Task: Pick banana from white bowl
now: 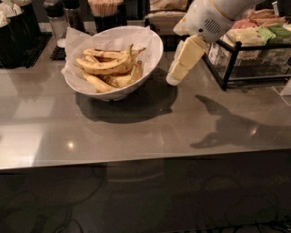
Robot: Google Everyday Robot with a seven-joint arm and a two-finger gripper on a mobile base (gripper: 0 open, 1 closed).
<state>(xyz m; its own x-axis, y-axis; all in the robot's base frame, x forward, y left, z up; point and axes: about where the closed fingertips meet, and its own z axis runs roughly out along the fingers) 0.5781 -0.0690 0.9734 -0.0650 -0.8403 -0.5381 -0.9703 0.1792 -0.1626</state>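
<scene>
The white bowl (153, 48) stands at the back left of the grey counter, lined with crinkled white paper. It holds several speckled yellow bananas. The long curved banana (105, 66) lies on top of the pile, across the bowl. My gripper (178, 72) hangs from the white arm at the upper right. It points down and to the left, just to the right of the bowl's rim and well above the counter. It holds nothing and is apart from the bananas.
A black wire basket (236, 68) with coloured packets stands at the right, close behind the arm. Dark containers (18, 27), a shaker (57, 20) and a cup of stirrers (105, 11) line the back. The counter's front edge (145, 159) runs across the middle of the view.
</scene>
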